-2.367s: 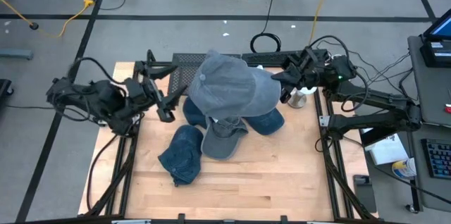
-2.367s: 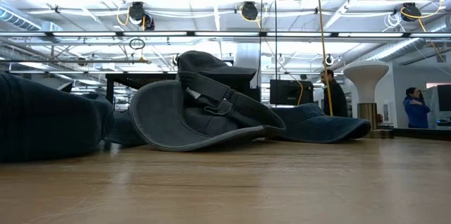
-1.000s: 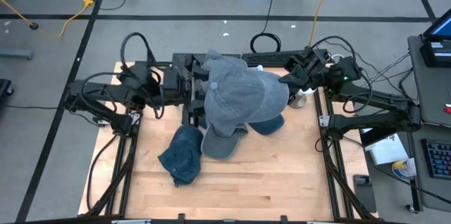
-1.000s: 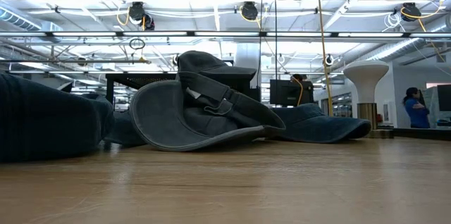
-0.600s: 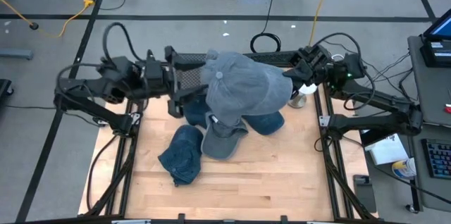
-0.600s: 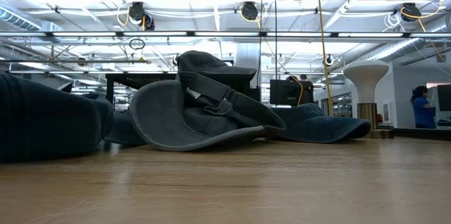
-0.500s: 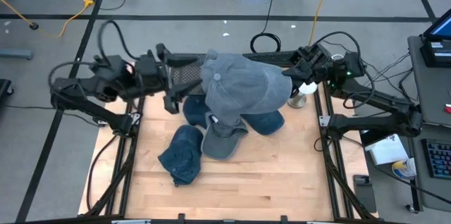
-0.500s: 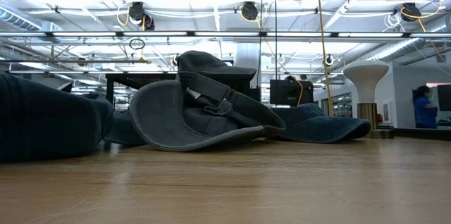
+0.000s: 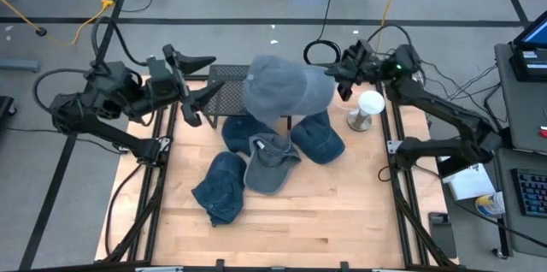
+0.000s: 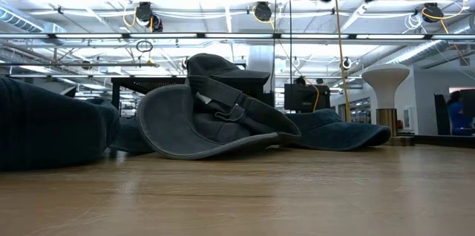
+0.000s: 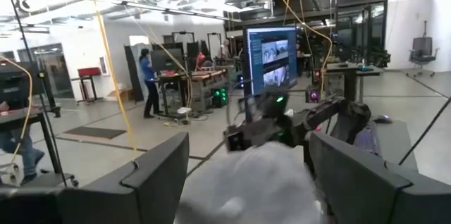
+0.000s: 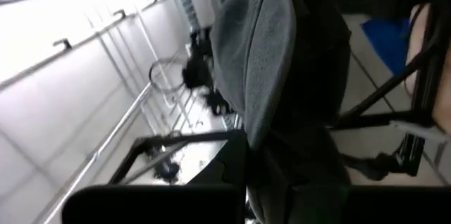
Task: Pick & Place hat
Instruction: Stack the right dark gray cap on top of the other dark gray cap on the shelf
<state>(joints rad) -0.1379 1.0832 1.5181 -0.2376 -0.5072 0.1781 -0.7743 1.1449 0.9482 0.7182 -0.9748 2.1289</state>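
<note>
A pale grey-blue hat is up in the air over the far middle of the table, and my right gripper is shut on its right side. In the right wrist view the hat takes up the middle of the picture. My left gripper is open, left of the hat and apart from it; its fingers point toward the hat's pale crown. A white stand is at the table's right far corner. My right gripper holds the grey-blue hat by its right-hand edge, pinched between the two fingers, which come nearly level from the table's right. The hat is lifted clear of the hats below and extends leftward from the fingers. The gripper hides the exact spot of contact.
Several hats lie on the table under the lifted one: dark blue ones and a grey brimmed one, which is also in the low view. A black mesh panel lies at the far edge. The near half is bare wood.
My left gripper has drawn back from the hat toward the table's left edge, open. My right gripper has carried the hat slightly down and toward the far edge, slightly leftward; the hat is now clear of the pile.
</note>
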